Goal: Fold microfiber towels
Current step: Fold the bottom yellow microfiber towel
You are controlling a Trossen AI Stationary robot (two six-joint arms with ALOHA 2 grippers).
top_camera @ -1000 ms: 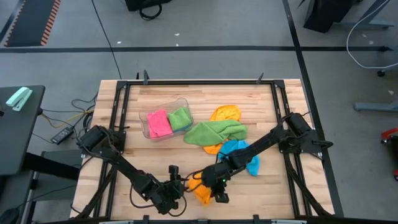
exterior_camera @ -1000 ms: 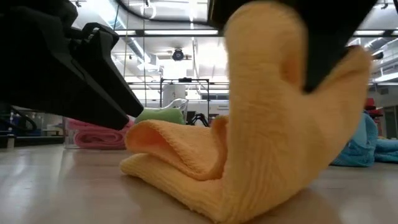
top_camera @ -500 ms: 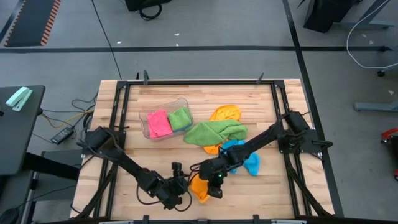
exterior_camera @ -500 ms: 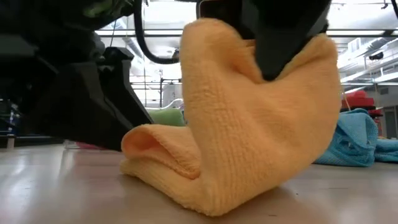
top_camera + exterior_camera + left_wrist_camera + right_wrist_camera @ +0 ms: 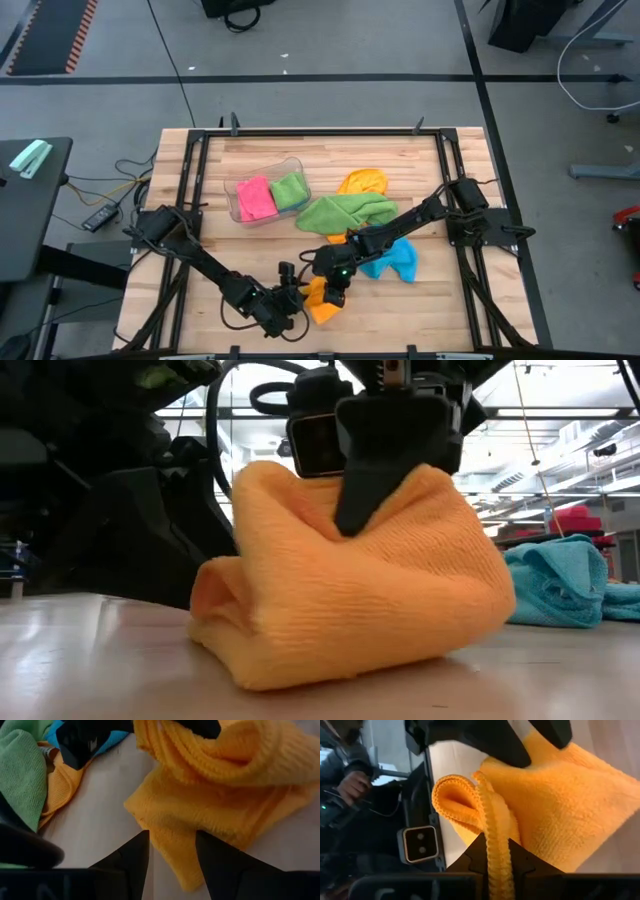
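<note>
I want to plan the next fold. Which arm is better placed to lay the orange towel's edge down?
Probably the right: its claw is shut on the orange towel edge, carrying it over the fold. The left claw stands open beside the towel.

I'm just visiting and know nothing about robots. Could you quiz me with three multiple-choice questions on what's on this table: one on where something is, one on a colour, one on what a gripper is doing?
1. Where do the pink towel and the folded green towel lie?
A. in the clear tub
B. on the floor
C. under the blue towel

2. What colour is the towel being folded?
A. pink
B. orange
C. blue

3. What is the right gripper doing?
A. hanging open
B. resting in the tub
C. pinching the orange towel

Answers: 1 A, both sit inside the tub's walls. 2 B, it is orange in every view. 3 C, its fingers clamp a fold of the cloth.
</note>
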